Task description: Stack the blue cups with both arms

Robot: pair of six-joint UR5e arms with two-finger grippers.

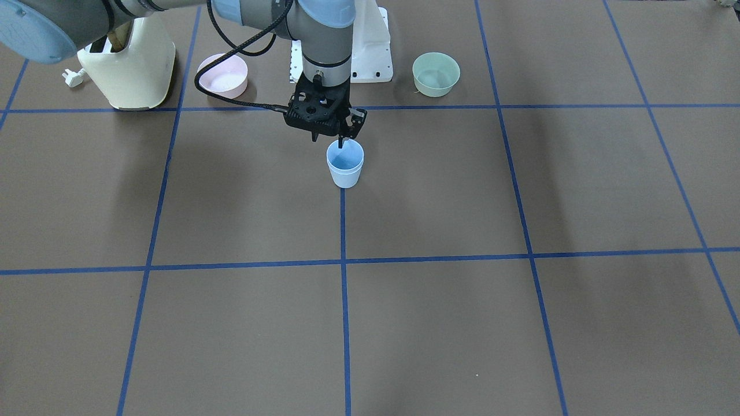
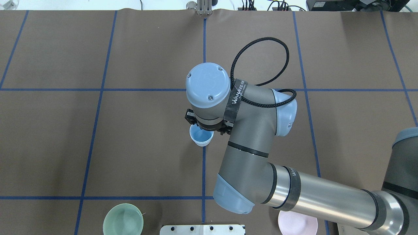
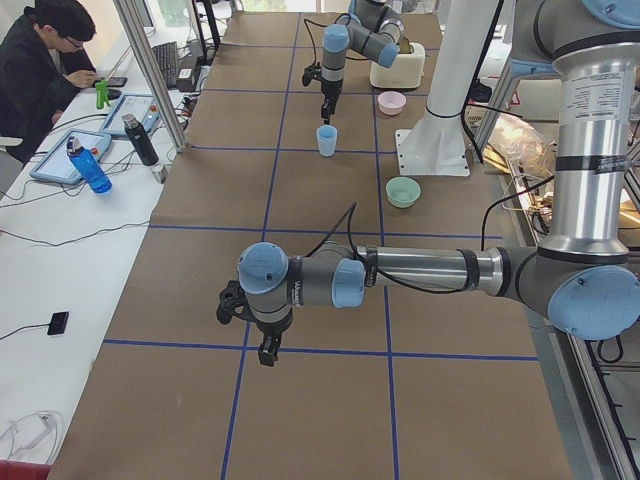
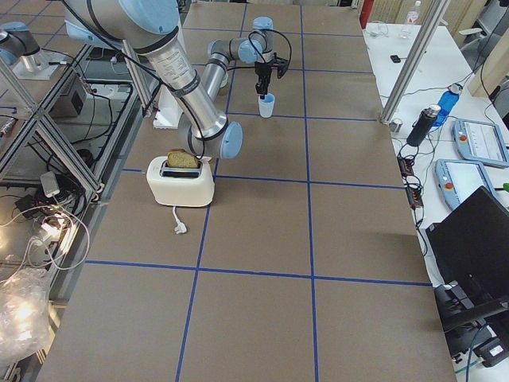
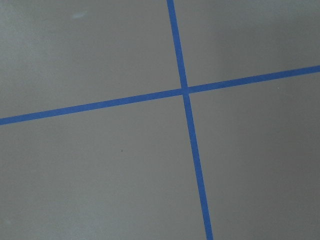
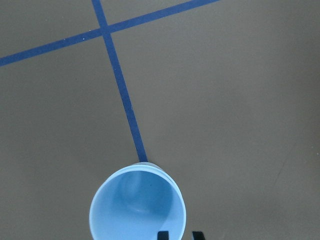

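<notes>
Closest to the overhead lens, my right arm [image 2: 248, 156], grey metal with light-blue joint caps and a looping black cable, reaches from the lower right of the frame to its centre. Beneath it spreads the brown paper-covered table [image 1: 520, 323], ruled into squares by blue tape lines [image 1: 343, 323]. My left arm [image 3: 420, 272], of the same grey and blue build, crosses the middle of the left side view, stretched out low over the table. My left gripper [image 3: 268, 356], black and two-fingered, points down near a tape line; I cannot tell whether its jaws are apart or together. Its wrist camera sees only a tape crossing.

At the upper left of the front view stands a cream plastic toaster [image 1: 130, 69] with bread in a slot. Right of it sits a shallow pink bowl [image 1: 222, 75], and further right a pale-green bowl [image 1: 436, 73].

Just above the centre of that view, a pale-blue tapered plastic tumbler [image 1: 346, 164] stands upright on a tape line. In my right wrist view its rim looks doubled, one edge nested within another. My right gripper [image 6: 179, 235], also black and two-fingered, hangs over that rim. Its jaws are slightly apart, one fingertip over the bright blue inside and one outside, not clamped on the wall.
</notes>
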